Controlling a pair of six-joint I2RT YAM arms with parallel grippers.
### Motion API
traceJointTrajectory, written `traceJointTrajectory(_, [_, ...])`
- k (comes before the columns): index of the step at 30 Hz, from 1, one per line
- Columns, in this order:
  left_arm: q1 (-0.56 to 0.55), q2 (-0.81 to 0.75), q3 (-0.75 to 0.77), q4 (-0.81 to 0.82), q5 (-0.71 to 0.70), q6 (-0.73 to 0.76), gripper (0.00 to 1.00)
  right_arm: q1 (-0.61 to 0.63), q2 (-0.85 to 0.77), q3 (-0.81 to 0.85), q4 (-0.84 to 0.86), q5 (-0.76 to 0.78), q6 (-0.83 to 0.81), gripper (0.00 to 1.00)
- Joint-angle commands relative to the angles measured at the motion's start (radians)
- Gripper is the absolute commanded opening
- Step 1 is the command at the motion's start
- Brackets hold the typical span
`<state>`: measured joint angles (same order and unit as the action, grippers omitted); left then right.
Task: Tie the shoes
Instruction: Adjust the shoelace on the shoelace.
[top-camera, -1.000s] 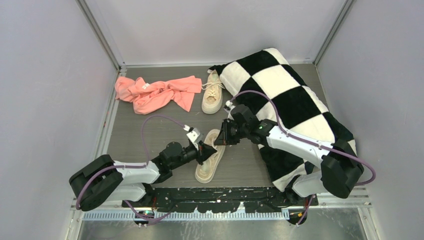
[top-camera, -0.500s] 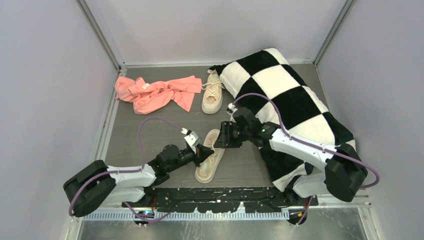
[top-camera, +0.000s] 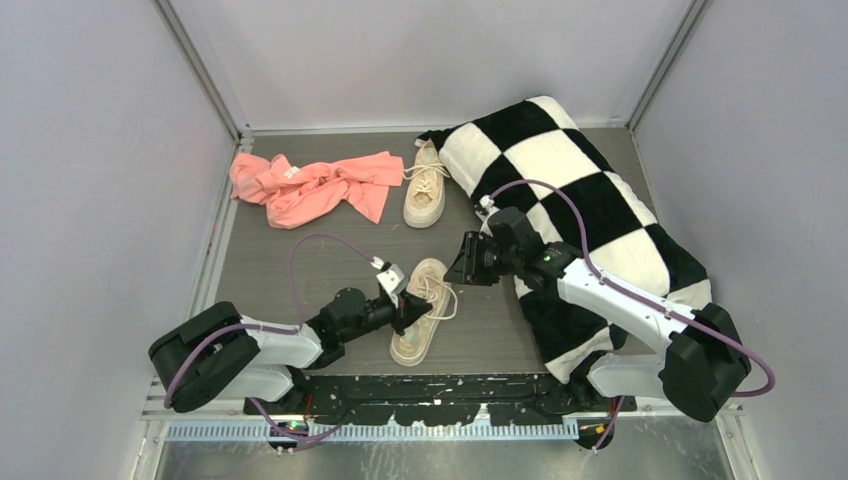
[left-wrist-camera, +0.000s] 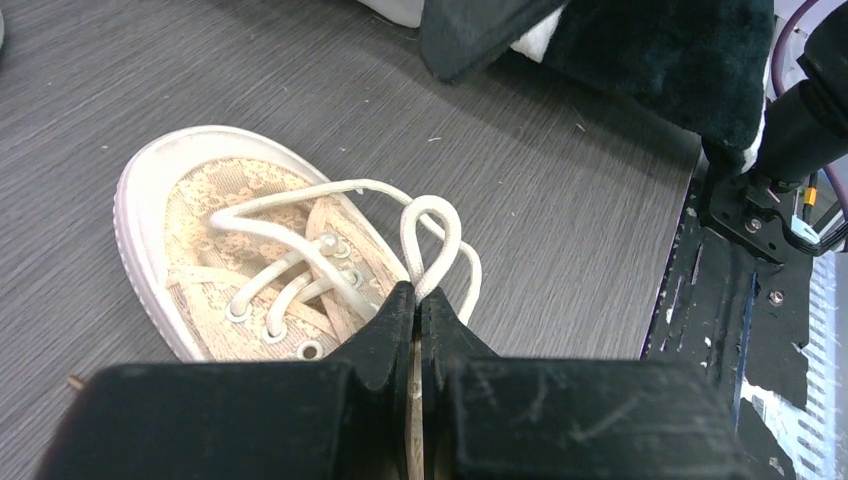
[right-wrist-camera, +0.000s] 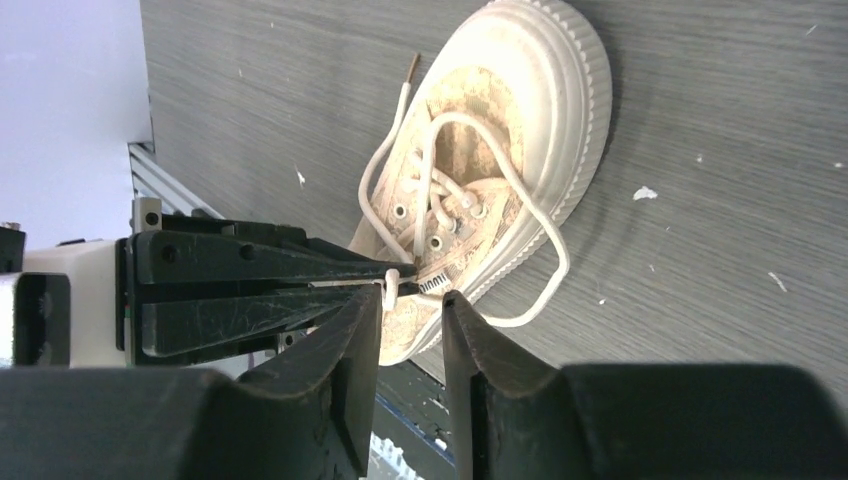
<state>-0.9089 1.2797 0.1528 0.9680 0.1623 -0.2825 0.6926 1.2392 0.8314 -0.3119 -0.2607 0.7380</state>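
Backing off: our right gripper (top-camera: 468, 270) let go and slid away from the near shoe (top-camera: 418, 322), fingers parted, nothing in them.
Left gripper (left-wrist-camera: 417, 292): still clenched on a lace loop (left-wrist-camera: 432, 225).
Shoes: near one right at the left gripper, far shoe (top-camera: 425, 190) beside the pillow (top-camera: 560, 170).
Verdict: we reckoned the bow wasn't finished.

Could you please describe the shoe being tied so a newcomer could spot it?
Start at the big checkered pillow on the right. Just left of its near end lies the near shoe. Unlike the far shoe beside the pink cloth, its lace is pinched by the left gripper.
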Motion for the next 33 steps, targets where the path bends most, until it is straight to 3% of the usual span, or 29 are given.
traceJointTrajectory(1, [-0.002,0.027,0.038,0.114,0.02,0.0,0.0,0.005,0.014,0.017,0.007,-0.041,-0.015,0.34])
traceJointTrajectory(5, [-0.002,0.034,0.045,0.123,0.016,-0.001,0.0,0.005,0.006,-0.005,-0.054,0.034,-0.009,0.47])
traceJointTrajectory(9, [-0.002,0.033,0.045,0.115,0.011,0.004,0.0,0.003,0.085,-0.034,-0.037,0.015,-0.013,0.52])
traceJointTrajectory(18, [-0.002,-0.013,0.024,0.069,-0.012,0.011,0.0,0.003,0.228,-0.06,0.112,0.001,-0.05,0.52])
traceJointTrajectory(28, [-0.002,-0.062,0.011,0.005,-0.029,0.029,0.0,-0.003,0.25,-0.082,0.189,0.047,-0.04,0.52])
traceJointTrajectory(31, [-0.002,-0.051,0.01,0.011,-0.026,0.027,0.0,-0.012,0.252,-0.087,0.205,0.059,-0.037,0.47])
traceJointTrajectory(33, [-0.002,-0.04,0.01,0.025,-0.026,0.024,0.0,-0.024,0.257,-0.094,0.217,0.061,-0.03,0.39])
